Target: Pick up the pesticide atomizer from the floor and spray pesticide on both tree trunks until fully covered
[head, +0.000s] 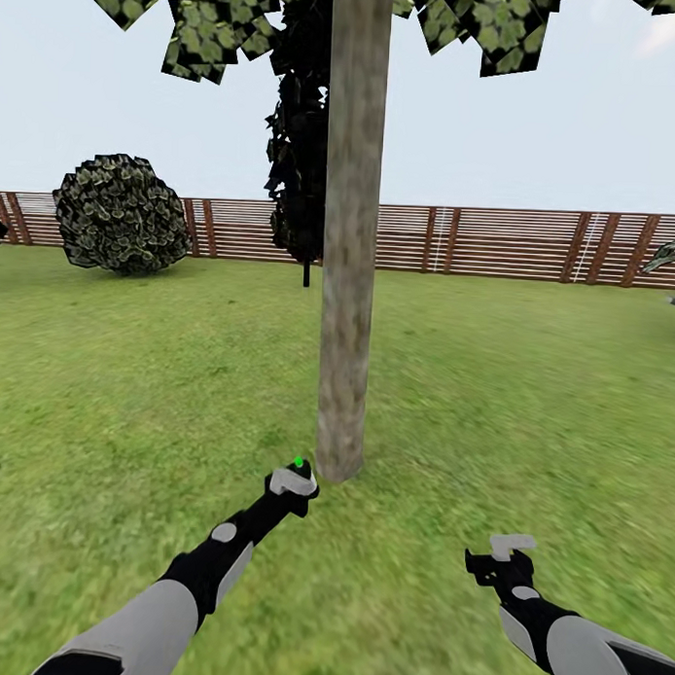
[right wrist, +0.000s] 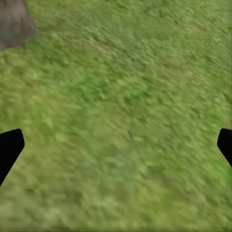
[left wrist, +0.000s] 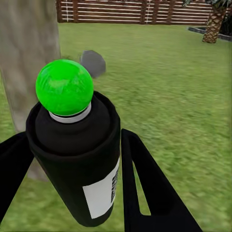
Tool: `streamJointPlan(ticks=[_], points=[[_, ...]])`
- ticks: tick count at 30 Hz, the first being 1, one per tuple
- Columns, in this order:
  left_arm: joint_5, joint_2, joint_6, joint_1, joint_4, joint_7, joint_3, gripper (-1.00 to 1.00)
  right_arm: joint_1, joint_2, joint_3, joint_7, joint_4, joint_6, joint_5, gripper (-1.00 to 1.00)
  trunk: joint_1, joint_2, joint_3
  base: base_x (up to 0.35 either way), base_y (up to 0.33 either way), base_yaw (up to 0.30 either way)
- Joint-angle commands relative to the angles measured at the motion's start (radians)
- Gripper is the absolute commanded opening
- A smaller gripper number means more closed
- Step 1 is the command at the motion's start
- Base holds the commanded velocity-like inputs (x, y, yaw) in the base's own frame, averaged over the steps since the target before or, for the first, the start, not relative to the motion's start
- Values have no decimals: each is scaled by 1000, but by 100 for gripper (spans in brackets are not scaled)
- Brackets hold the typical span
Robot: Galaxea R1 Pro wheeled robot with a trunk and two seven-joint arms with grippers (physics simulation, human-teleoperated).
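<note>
Garden lawn bounded by a brown horizontal-slat fence under pale sky, with a rounded shrub at the fence to the left and a dark narrow conifer behind the tree. The tree trunk, straight and mottled grey-brown, rises at centre, its leaf canopy overhead. The left gripper is closed on the pesticide atomizer, held just beside the trunk's base; in the left wrist view the sprayer is a dark can with a white label and a green cap, black fingers on either side. The right gripper hangs over grass, well apart from the trunk, fingers spread wide and holding nothing.
</note>
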Motion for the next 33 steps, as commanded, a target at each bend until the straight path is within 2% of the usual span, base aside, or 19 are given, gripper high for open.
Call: streamJointPlan(ticks=[1,14,21,27,30,31,33], points=[[1,0,-7,0,4,0,0,-100,0,0,0,0,0,0,0,100,0,0,0,7,0,0],[3,-1,-12,0,5,-1,-5,-100,0,0,0,0,0,0,0,100,0,0,0,281,0,0],[2,-2,28,0,4,3,-4,-100,0,0,0,0,0,0,0,100,0,0,0,337,0,0],[2,-2,36,0,4,9,-2,-100,1,0,0,0,0,0,0,100,0,0,0,108,0,0],[4,-4,125,0,-2,43,-5,-100,2,0,0,0,0,0,0,100,0,0,0,20,0,0],[5,-5,175,0,-13,65,-6,-100,2,0,0,0,0,0,0,100,0,0,0,9,0,0],[6,-6,223,0,-36,89,-7,-100,2,-1,0,0,0,0,0,100,0,0,0,6,0,0]])
